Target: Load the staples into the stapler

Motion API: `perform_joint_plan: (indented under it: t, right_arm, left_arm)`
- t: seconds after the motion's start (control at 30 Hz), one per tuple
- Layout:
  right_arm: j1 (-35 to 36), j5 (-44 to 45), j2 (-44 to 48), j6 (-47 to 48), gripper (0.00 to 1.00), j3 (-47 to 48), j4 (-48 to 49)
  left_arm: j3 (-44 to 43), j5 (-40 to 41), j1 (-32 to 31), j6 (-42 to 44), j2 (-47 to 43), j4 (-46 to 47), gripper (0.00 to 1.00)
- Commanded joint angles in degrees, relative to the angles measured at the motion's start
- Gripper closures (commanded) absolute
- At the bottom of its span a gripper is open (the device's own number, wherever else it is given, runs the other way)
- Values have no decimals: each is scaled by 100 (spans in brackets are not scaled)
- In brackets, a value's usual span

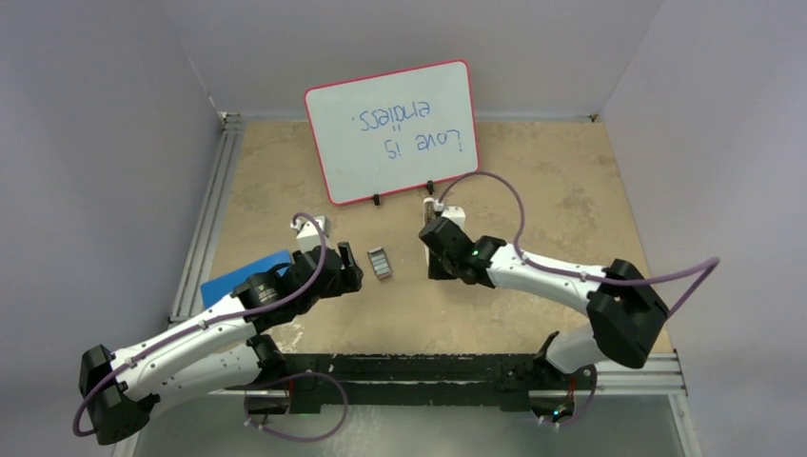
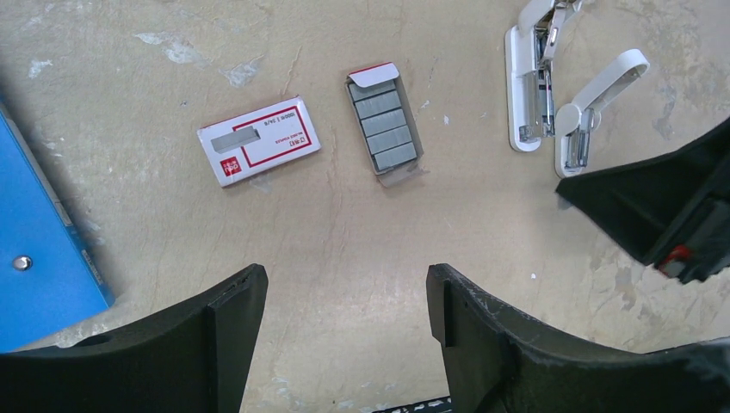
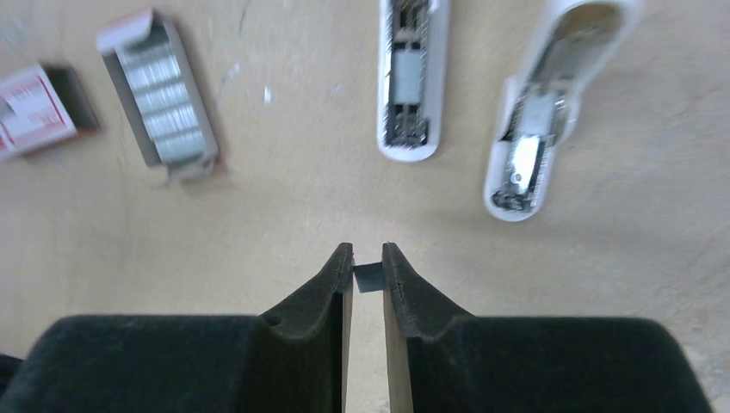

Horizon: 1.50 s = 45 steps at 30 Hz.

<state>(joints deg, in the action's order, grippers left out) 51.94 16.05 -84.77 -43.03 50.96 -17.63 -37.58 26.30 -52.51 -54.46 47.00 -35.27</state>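
The staples lie as silvery-grey strips in an open grey tray (image 2: 385, 125) (image 3: 163, 99) (image 1: 380, 262) in the middle of the table. One short grey strip (image 3: 368, 277) is pinched between the tips of my right gripper (image 3: 368, 258), which is shut on it just in front of the stapler. The stapler (image 3: 411, 86) (image 2: 519, 95) is slim and white and lies opened up, its metal channel facing upward. My left gripper (image 2: 347, 284) hangs open over bare table on the near side of the tray, with nothing between its fingers.
The red and white staple box (image 2: 258, 140) lies left of the tray. A shorter white piece (image 3: 542, 112) rests right of the stapler. A blue flat object (image 2: 34, 258) is at the far left. A whiteboard (image 1: 390, 129) stands at the back.
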Motion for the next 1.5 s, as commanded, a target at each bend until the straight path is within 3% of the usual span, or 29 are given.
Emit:
perform_joint_plan:
  t: [0.0, 0.33, 0.97, 1.47]
  right_arm:
    - [-233, 801, 512, -617, 80, -68, 32]
    - [-682, 1549, 809, -868, 79, -105, 194]
    - [-1076, 981, 617, 199, 80, -760, 1253]
    - [-1090, 899, 388, 238, 81, -933, 1451]
  left_arm:
    - [-3, 17, 30, 5, -43, 150, 32]
    - [-56, -46, 30, 66, 134, 275, 32]
    - [-39, -82, 30, 49, 221, 319, 32]
    - [-39, -82, 30, 31, 230, 292, 32]
